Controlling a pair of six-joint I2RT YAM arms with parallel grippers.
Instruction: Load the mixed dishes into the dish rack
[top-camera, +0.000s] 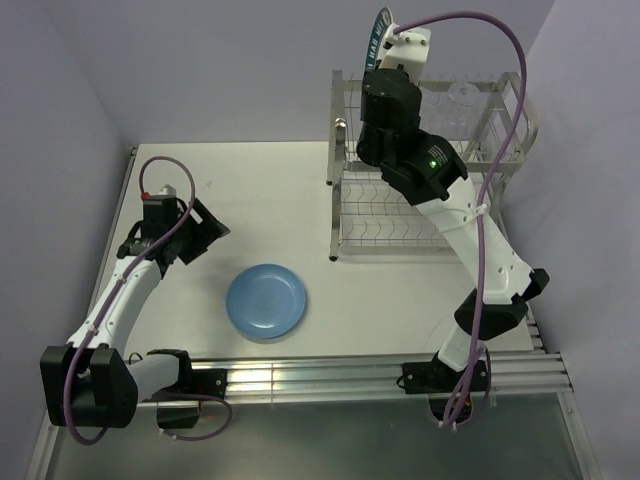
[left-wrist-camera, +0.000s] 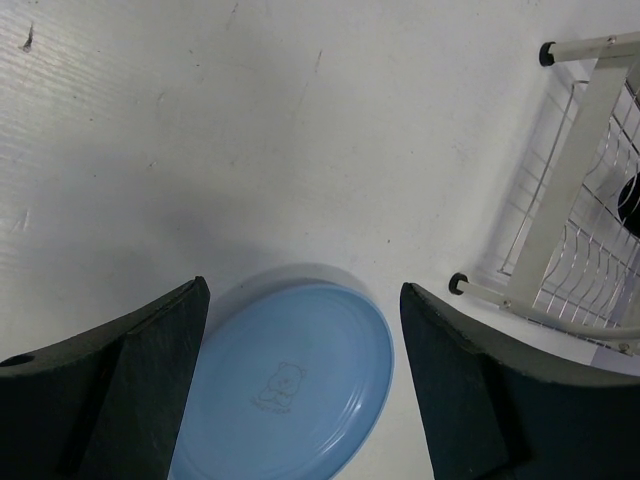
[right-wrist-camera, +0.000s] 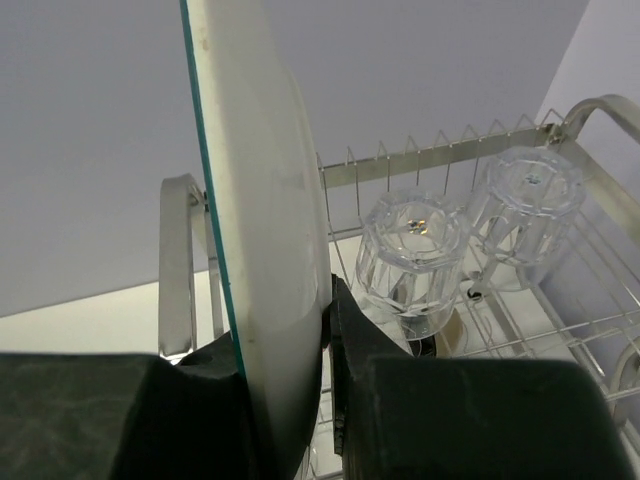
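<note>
Both arm bases sit at the 6 o'clock edge of the white tabletop (top-camera: 300, 190) in the overhead view. The left arm reaches up toward 9 o'clock, where the left hand (top-camera: 200, 232) hovers with its black fingers (left-wrist-camera: 130, 380) spread wide and nothing between them. Its wrist camera looks down through that gap at the light-blue plate (left-wrist-camera: 290, 390), which has a faint bear outline at its centre. This plate (top-camera: 266, 301) lies flat on the tabletop a little toward 6 o'clock from the middle, at about 4 o'clock from the left hand and apart from it. The silver wire dish rack (top-camera: 338, 150) stands at 2 o'clock. The right arm stretches over it, and the right hand (top-camera: 388, 48) at about 1 o'clock is clamped on the white plate with a teal rim (top-camera: 380, 28). From the right wrist camera this plate (right-wrist-camera: 260, 200) stands upright on edge between the hand's fingers (right-wrist-camera: 440, 420), above the rack's 9 o'clock end. Whether it touches the wires (right-wrist-camera: 430, 155) cannot be told. Two clear glasses (right-wrist-camera: 412, 255) (right-wrist-camera: 525, 210) stand upside down side by side on the upper shelf, at 3 o'clock from the held plate.
</note>
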